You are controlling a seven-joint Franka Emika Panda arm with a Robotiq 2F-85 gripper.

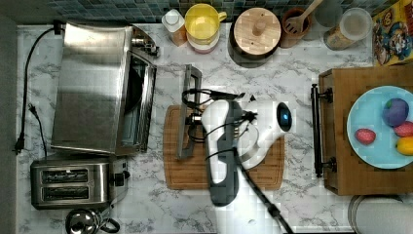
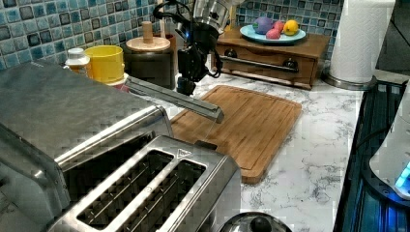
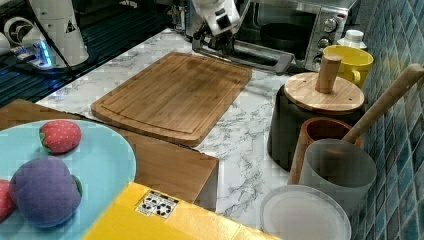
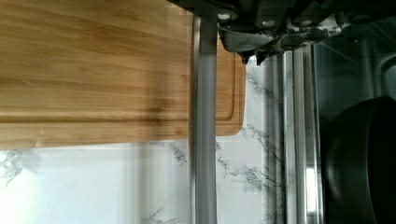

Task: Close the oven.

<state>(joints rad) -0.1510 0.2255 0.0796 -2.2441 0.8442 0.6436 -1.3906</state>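
The oven point(image 1: 90, 87) is a big steel box at the top view's left, and its glass door is open but tilted partway up. The door's metal bar handle point(image 1: 187, 112) reaches over the edge of the wooden cutting board point(image 1: 224, 170). My gripper point(image 1: 195, 119) is right at that handle, about midway along it. The left view has the gripper point(image 2: 185, 87) at the far side of the handle point(image 2: 174, 99). In the right view the gripper point(image 3: 220, 42) is at the handle point(image 3: 240, 50) in front of the open oven point(image 3: 300, 20). Up close, the handle point(image 4: 204, 140) runs beneath the gripper point(image 4: 219, 28).
A two-slot toaster point(image 1: 73, 183) stands beside the oven, with a kettle lid point(image 1: 80, 222) near it. Yellow cups point(image 1: 202, 24), a black canister with a wooden lid point(image 1: 256, 31) and a utensil pot point(image 1: 294, 24) line the tiled wall. A wooden drawer box point(image 1: 341, 161) holds a blue plate of fruit point(image 1: 370, 151).
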